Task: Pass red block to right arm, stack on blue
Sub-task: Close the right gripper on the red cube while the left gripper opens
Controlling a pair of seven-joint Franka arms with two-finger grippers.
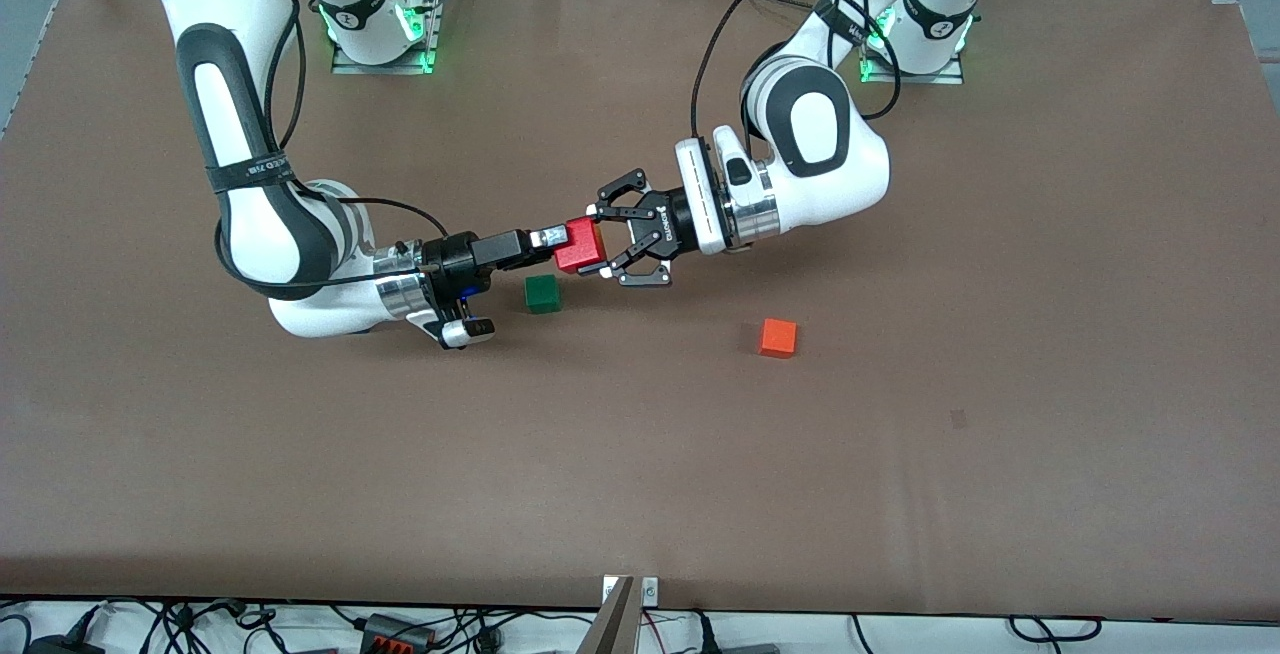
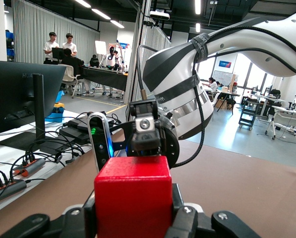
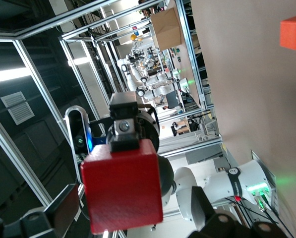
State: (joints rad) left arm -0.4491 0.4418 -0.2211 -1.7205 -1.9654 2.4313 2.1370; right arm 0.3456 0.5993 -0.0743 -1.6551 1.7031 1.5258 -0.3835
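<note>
Two grippers meet mid-air above the tabletop [image 1: 900, 494] — left gripper [image 1: 604, 244] pinches the red block [image 1: 580, 244] near the green cube [image 1: 542, 293]; right gripper [image 1: 548, 237], fingers spread, faces the block.

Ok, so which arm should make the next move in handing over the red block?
Right. Its pincer stands open at the free end of the red block, which the left pincer holds shut in the air above the table, over the green cube. The right pincer probably has to close before the left one lets go.
</note>
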